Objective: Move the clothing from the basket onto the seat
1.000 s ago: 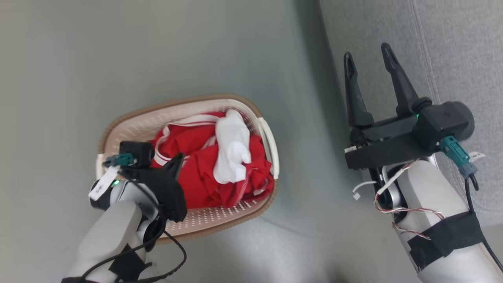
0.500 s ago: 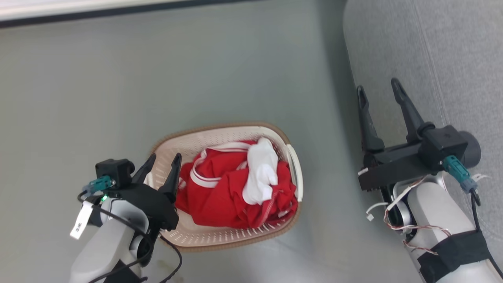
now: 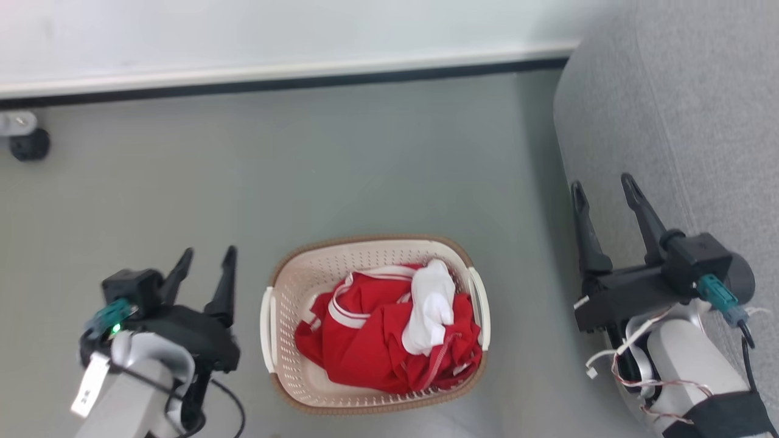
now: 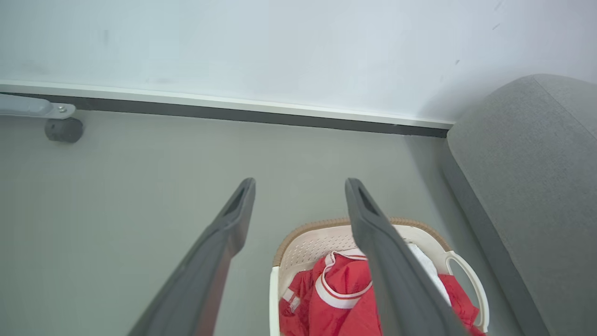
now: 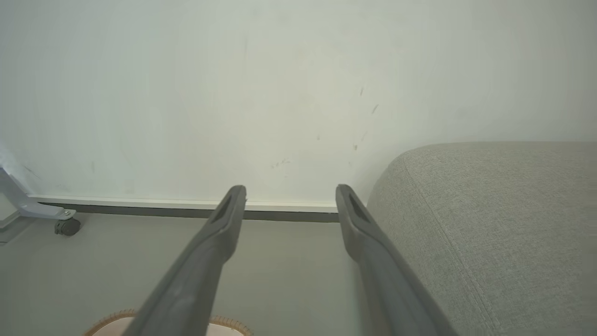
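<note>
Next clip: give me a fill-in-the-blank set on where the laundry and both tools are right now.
The clothing lies ____ the basket.
The left tool hangs over the floor with its jaws ____.
The right tool holds ____.
In the head view, the seat stands to the basket's ____.
Missing words: inside; open; nothing; right

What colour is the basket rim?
Brown, on a cream basket; the rim shows best in the head view.
</note>
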Controlling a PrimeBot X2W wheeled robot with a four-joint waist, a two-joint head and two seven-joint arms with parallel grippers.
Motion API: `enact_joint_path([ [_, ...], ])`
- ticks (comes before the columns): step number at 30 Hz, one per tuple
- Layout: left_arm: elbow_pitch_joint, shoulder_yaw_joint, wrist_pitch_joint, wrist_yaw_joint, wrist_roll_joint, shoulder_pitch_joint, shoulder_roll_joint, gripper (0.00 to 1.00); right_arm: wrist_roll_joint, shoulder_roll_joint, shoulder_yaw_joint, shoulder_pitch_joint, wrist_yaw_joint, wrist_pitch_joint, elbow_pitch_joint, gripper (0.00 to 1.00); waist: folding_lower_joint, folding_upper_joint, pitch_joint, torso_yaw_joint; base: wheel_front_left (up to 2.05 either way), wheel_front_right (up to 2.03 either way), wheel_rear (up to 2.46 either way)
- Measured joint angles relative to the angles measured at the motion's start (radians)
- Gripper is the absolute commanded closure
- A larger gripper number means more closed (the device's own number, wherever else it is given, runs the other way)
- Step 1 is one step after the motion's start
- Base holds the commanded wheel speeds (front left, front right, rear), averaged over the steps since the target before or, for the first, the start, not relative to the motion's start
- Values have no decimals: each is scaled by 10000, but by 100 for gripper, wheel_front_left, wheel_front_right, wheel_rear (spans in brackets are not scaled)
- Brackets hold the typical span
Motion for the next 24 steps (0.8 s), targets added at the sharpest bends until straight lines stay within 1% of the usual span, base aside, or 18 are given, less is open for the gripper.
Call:
enact_joint_path([
  [3,-522,324,0,272,65,395,205,0,67,-35,-52,224,0,0,69,0,0,1,-299,103,0,0,0],
  [6,-1214,621,0,581,378,792,410,0,84,-90,-86,503,2,-2,98,0,0,0,-604,196,0,0,0],
  [13,-3037,1064,0,1198,863,1939,652,0,238,-155,-107,992,75,0,115,0,0,0,-1285,380,0,0,0],
  [19,-4368,1254,-2,1383,1273,2791,736,0,253,-184,-115,1373,75,0,96,0,0,0,-1781,478,0,0,0],
  [24,-5102,1423,-2,1490,1517,3353,763,0,334,-211,-121,1604,77,2,86,0,0,0,-2128,522,0,0,0],
])
